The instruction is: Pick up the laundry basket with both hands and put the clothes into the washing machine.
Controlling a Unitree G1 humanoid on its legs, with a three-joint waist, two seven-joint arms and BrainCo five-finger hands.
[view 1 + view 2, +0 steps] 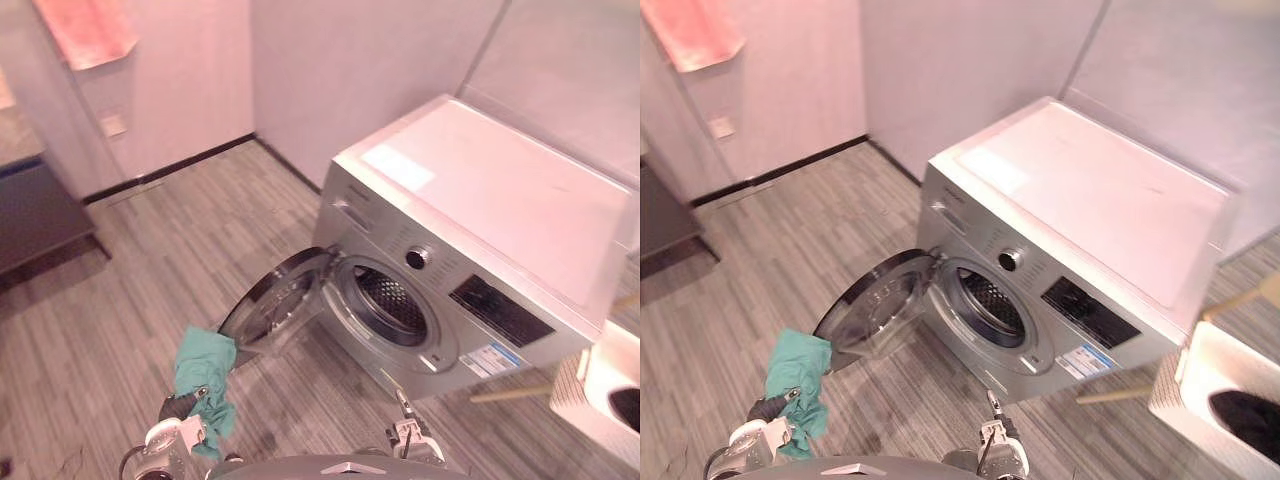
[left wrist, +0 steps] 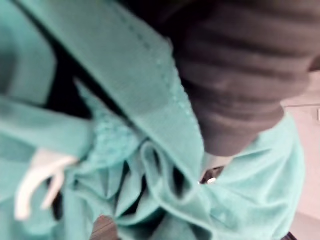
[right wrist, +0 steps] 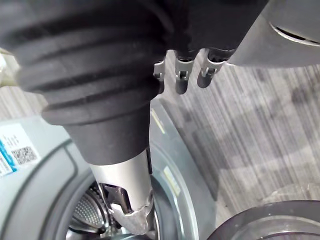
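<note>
The teal garment (image 1: 205,375) at 7 o'clock is in the grip of the left hand (image 1: 180,408), whose back is in plain view. The right hand (image 1: 410,438) at 6 o'clock is cut off by the bottom edge. The white laundry basket (image 1: 1170,395) at 4 o'clock runs off the right edge, and so does the dark cloth (image 1: 1248,420) inside it. A pink cloth (image 1: 85,30) at 11 o'clock is cut by the top edge. A dark bench (image 1: 35,215) at 9 o'clock is cut by the left edge. The label (image 1: 490,358) on the washing machine (image 1: 480,200) is too small to make out.
</note>
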